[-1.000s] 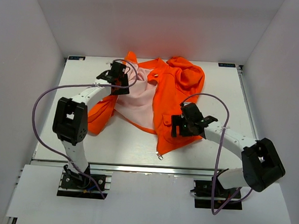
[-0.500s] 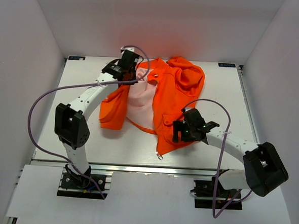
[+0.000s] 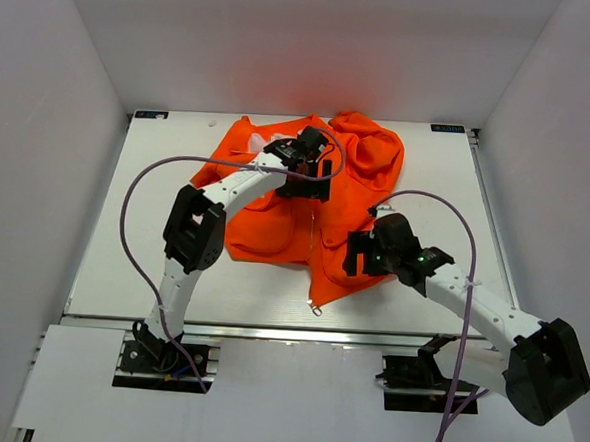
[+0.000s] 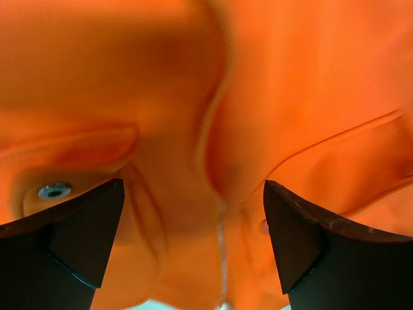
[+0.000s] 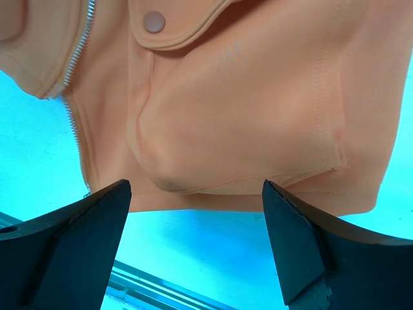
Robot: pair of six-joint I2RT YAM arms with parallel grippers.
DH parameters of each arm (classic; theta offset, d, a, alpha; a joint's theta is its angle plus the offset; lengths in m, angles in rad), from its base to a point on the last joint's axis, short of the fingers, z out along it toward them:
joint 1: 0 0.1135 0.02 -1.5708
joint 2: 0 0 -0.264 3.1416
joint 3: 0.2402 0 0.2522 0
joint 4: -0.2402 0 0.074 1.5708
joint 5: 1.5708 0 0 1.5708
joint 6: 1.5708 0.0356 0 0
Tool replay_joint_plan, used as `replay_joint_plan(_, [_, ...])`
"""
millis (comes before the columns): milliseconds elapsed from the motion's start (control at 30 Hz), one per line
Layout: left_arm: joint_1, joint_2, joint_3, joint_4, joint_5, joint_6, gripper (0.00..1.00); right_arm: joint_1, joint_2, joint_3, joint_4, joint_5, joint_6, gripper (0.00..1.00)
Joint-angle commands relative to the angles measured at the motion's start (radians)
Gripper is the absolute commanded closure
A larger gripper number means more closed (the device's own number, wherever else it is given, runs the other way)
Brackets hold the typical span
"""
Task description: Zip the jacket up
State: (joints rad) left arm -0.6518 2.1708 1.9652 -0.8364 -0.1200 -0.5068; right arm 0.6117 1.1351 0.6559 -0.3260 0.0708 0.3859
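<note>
The orange jacket [image 3: 264, 229] lies spread in the middle of the table, its left front panel folded over so that only a little pink lining shows near the collar. The zipper line runs down its middle to a metal pull [image 3: 316, 308] at the hem. My left gripper [image 3: 312, 187] hovers open over the upper middle of the jacket. In the left wrist view its jaws [image 4: 193, 258] stand apart over orange fabric [image 4: 310, 97] and zipper teeth [image 4: 221, 258]. My right gripper [image 3: 352, 259] is open over the lower right hem. In the right wrist view [image 5: 197, 258] it frames a pocket [image 5: 245, 129] and the hem.
The white table [image 3: 144, 232] has walls on three sides and a metal rail [image 3: 268, 330] along its near edge. The right sleeve is bunched at the back right [image 3: 374, 151]. A snap button [image 5: 153, 21] and zipper teeth [image 5: 77, 51] show in the right wrist view.
My left arm swung right across the jacket, bringing the left front panel over the pink lining, which is now mostly covered. My right gripper rose slightly over the hem.
</note>
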Motion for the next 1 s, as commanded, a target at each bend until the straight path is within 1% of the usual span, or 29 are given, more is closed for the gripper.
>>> replay_joint_plan(0, [0.004,-0.120,-0.023,-0.024,0.022,0.001,0.02,0.000,-0.040,-0.013,-0.019,0.011,0.010,0.12])
replay_joint_plan(33, [0.004,-0.179,-0.055,-0.012,0.023,0.001,0.02,0.000,-0.041,-0.012,-0.021,0.003,0.010,0.12])
replay_joint_plan(67, [0.004,-0.213,-0.134,0.028,0.029,-0.001,0.02,0.000,-0.044,-0.009,-0.021,-0.003,0.010,0.12])
replay_joint_plan(133, [0.004,-0.284,-0.233,0.077,0.048,-0.002,0.02,-0.001,-0.044,-0.010,-0.006,-0.044,0.010,0.12])
replay_joint_plan(167, [0.006,-0.355,-0.291,0.142,0.069,-0.009,0.02,-0.001,-0.043,-0.015,0.011,-0.061,0.005,0.11])
replay_joint_plan(200, [0.004,-0.391,-0.424,0.183,0.083,-0.015,0.02,0.000,-0.037,-0.033,0.031,-0.106,-0.007,0.11])
replay_joint_plan(233, [0.004,-0.422,-0.490,0.222,0.104,-0.018,0.02,0.000,-0.032,-0.042,0.071,-0.161,-0.008,0.12])
replay_joint_plan(267, [0.004,-0.466,-0.552,0.291,0.171,-0.024,0.02,0.000,-0.017,-0.050,0.083,-0.189,-0.004,0.11])
replay_joint_plan(300, [0.004,-0.480,-0.650,0.315,0.198,-0.024,0.02,0.000,-0.008,-0.064,0.097,-0.210,0.001,0.11])
replay_joint_plan(333, [0.004,-0.489,-0.687,0.328,0.224,-0.022,0.02,-0.001,0.002,-0.074,0.111,-0.256,0.005,0.11])
replay_joint_plan(367, [0.004,-0.500,-0.725,0.364,0.246,-0.038,0.02,0.000,0.018,-0.085,0.152,-0.273,0.010,0.11])
replay_joint_plan(400, [0.004,-0.503,-0.802,0.394,0.253,-0.044,0.02,0.000,0.026,-0.111,0.177,-0.288,0.013,0.11])
replay_joint_plan(433, [0.004,-0.502,-0.834,0.423,0.266,-0.048,0.02,0.000,0.035,-0.122,0.198,-0.287,0.019,0.11])
replay_joint_plan(467, [0.006,-0.496,-0.851,0.454,0.264,-0.056,0.02,-0.001,0.061,-0.125,0.217,-0.276,0.024,0.11])
replay_joint_plan(533, [0.006,-0.462,-0.864,0.456,0.249,-0.064,0.02,0.000,0.087,-0.119,0.217,-0.247,0.021,0.11])
replay_joint_plan(800, [0.012,-0.361,-0.851,0.405,0.135,-0.055,0.02,-0.001,0.245,-0.087,0.205,-0.096,0.059,0.11])
replay_joint_plan(867, [0.023,-0.332,-0.862,0.392,0.138,-0.052,0.02,-0.001,0.281,-0.064,0.193,-0.077,0.080,0.11])
replay_joint_plan(900, [0.029,-0.324,-0.867,0.381,0.141,-0.052,0.02,-0.003,0.288,-0.056,0.183,-0.027,0.084,0.11])
replay_joint_plan(967, [0.047,-0.319,-0.908,0.358,0.151,-0.055,0.02,-0.004,0.307,-0.027,0.167,0.018,0.096,0.11])
